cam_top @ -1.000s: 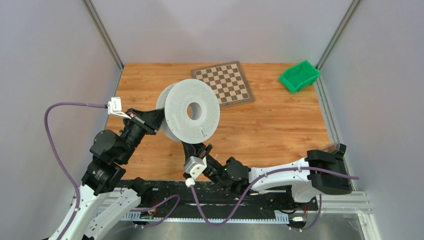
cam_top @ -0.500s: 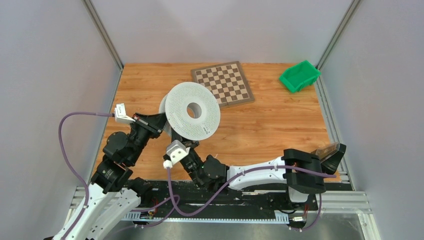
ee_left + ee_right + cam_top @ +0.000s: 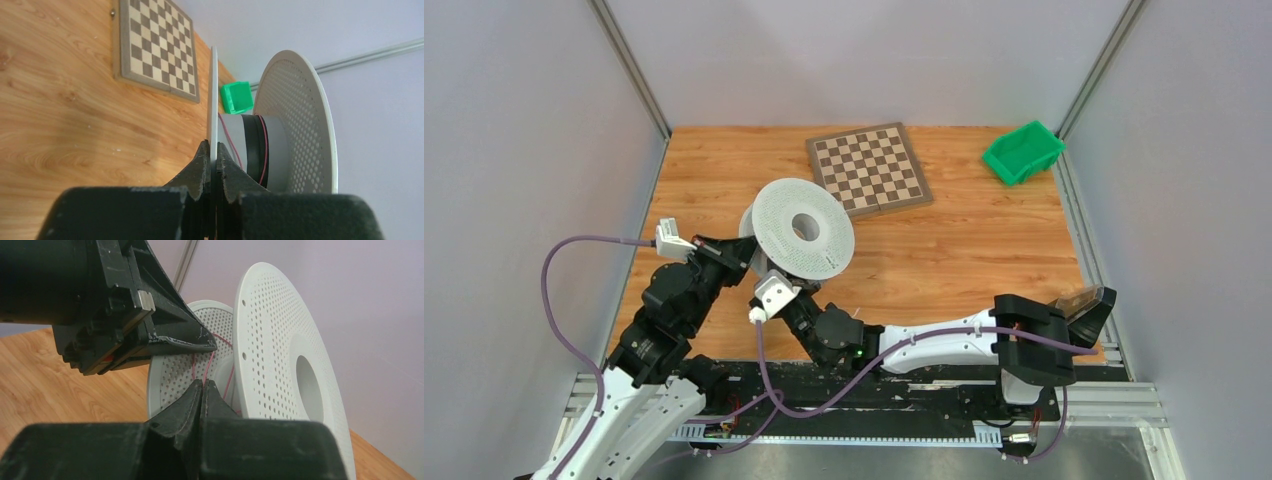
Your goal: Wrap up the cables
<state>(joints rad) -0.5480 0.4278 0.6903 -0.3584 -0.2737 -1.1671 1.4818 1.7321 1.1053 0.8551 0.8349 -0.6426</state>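
Note:
A white perforated spool (image 3: 802, 228) hangs tilted above the table's middle left. My left gripper (image 3: 748, 249) is shut on the rim of its lower flange (image 3: 213, 100); in the left wrist view the thin flange edge runs straight between the left gripper's (image 3: 214, 152) tips. A thin red cable (image 3: 263, 145) lies round the grey hub next to a black band. My right gripper (image 3: 802, 283) reaches in under the spool from the near side. In the right wrist view the right gripper (image 3: 204, 384) is shut on the red cable (image 3: 210, 362), which rises from its tips between the two flanges.
A chessboard (image 3: 869, 167) lies flat at the back centre, just beyond the spool. A green bin (image 3: 1022, 151) sits at the back right corner. Grey walls close in both sides. The left gripper's black fingers (image 3: 185, 335) sit close above the right gripper's tips.
The right arm has shifted a little left and forward, its gripper still under the spool. The left arm has lowered slightly and the spool has tipped flatter, its top face turned more upward.

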